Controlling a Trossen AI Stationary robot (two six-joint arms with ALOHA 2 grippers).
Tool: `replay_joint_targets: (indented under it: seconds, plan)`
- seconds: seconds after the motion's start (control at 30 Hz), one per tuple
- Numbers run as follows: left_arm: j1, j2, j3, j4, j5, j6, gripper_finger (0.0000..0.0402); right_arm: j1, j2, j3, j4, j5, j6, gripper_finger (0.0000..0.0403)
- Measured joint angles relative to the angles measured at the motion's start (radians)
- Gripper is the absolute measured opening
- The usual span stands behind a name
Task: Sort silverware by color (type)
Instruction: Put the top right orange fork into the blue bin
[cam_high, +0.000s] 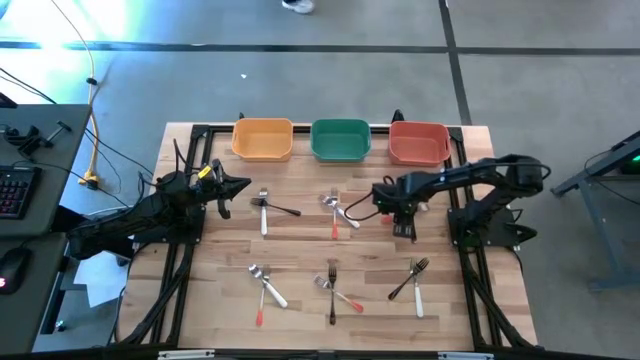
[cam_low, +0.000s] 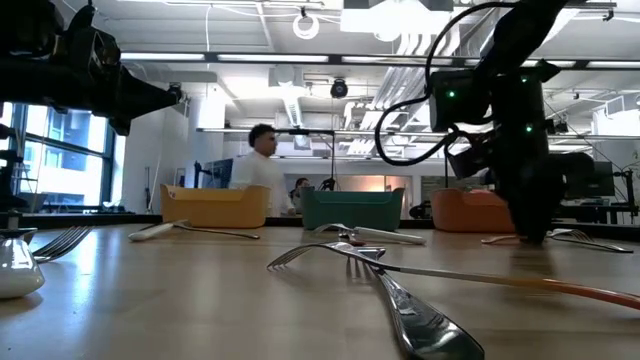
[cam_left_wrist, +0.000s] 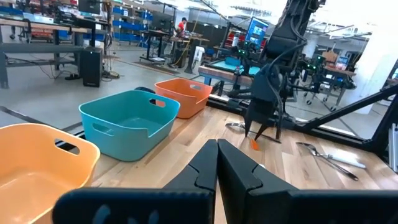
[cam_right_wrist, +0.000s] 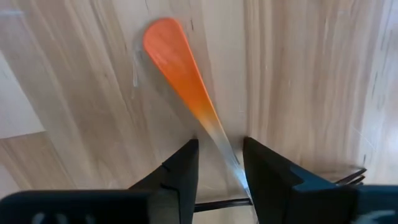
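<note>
Overhead, three bins (cam_high: 340, 140) are seen along the table's 12 o'clock edge, and no silverware can be made out in them. The forks and spoons (cam_high: 333, 290) lie scattered in small groups over the table (cam_high: 300, 250), so the sorting is judged barely begun, with almost everything left. The left gripper (cam_high: 243, 186) waits at 9 o'clock, clenched on nothing. The right gripper (cam_high: 404, 228) is lowered at about 2 o'clock, just right of the centre group.

At table height, a fork (cam_low: 330, 252) is shown lying in the foreground, and the right arm's gripper (cam_low: 530, 236) is seen down at the wood.

From the left wrist, that arm's own fingers (cam_left_wrist: 224, 168) are shown pressed together, with the right arm beyond.

From the right wrist, an orange handle (cam_right_wrist: 177, 65) is seen passing between the parted fingers (cam_right_wrist: 180, 171); a grasp is not yet made.
</note>
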Motion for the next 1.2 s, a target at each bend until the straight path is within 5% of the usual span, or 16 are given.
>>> replay_joint_targets:
  seconds: [0.33, 0.57, 0.83, 1.2]
  plan:
    - [0.000, 0.000, 0.000, 0.047, 0.000, 0.057, 0.0000, -0.041, -0.001, -0.003, 0.010, -0.016, -0.009, 0.0009]
    - [0.000, 0.000, 0.000, 0.045, 0.000, 0.056, 0.0000, -0.043, 0.010, 0.075, -0.067, -0.010, -0.005, 0.0003]
    - [0.000, 0.000, 0.000, 0.045, 0.001, 0.049, 0.0000, -0.073, 0.007, 0.306, -0.187, -0.043, -0.076, 0.0001]
    - [0.000, 0.000, 0.000, 0.044, 0.004, 0.041, 0.0000, -0.264, 0.073, 0.786, -0.190, -0.008, -0.088, 0.0000]
